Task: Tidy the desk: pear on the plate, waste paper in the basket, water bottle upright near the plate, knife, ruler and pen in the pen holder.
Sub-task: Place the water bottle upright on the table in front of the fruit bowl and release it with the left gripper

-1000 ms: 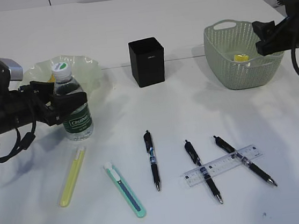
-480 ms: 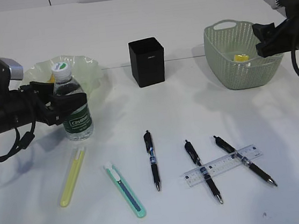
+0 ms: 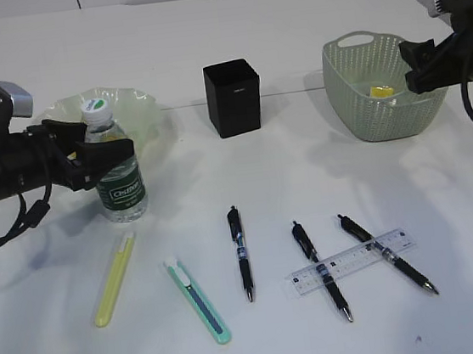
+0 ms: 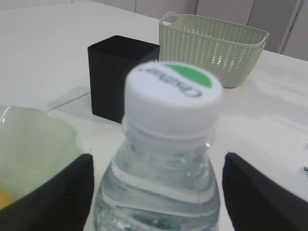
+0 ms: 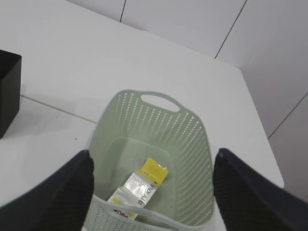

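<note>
Water bottle: one, upright on the counter, just in front of the plate; white cap with a green patch.
Left gripper: jaws spread wide to either side of the bottle; in the wrist view there is a gap on both sides, so no grip shows.
Plate: one, pale green with a ruffled rim, behind the bottle; something yellow shows at its edge in the left wrist view.
Pen holder: one black box, mid-counter, well apart from both grippers.
Basket: one, at the right; yellow and white paper scraps lie inside.
Right gripper: jaws wide apart and bare, hanging above the basket.
Pens: three dark ones in front.
Ruler: one, clear, lying across two of the pens.
Knife: one teal cutter, front left.
Yellow-green stick: one, beside the cutter; I cannot tell what it is.
</note>
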Robot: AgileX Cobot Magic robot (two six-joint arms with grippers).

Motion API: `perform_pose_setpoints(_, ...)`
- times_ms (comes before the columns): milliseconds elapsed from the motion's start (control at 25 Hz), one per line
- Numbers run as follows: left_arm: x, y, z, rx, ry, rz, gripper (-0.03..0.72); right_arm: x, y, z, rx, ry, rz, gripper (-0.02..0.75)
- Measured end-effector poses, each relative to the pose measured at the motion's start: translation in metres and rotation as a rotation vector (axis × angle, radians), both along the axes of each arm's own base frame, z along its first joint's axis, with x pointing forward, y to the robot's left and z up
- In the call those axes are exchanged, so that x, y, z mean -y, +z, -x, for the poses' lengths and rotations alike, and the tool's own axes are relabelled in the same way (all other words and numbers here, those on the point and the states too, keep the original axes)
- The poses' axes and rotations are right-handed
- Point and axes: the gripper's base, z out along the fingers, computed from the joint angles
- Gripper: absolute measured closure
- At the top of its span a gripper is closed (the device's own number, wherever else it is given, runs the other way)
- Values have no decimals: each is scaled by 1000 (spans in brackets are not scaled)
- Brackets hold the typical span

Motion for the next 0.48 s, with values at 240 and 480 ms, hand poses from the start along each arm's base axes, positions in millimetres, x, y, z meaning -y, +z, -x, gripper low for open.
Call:
perform_pose_setpoints(240,-2,13,-1,10,27,-42,97,0,12,6,-7,-1,1,167)
perform_pose_setpoints(480,-5,27,-1,15,60,-84,97,0,16,12,-60,-2,3,167)
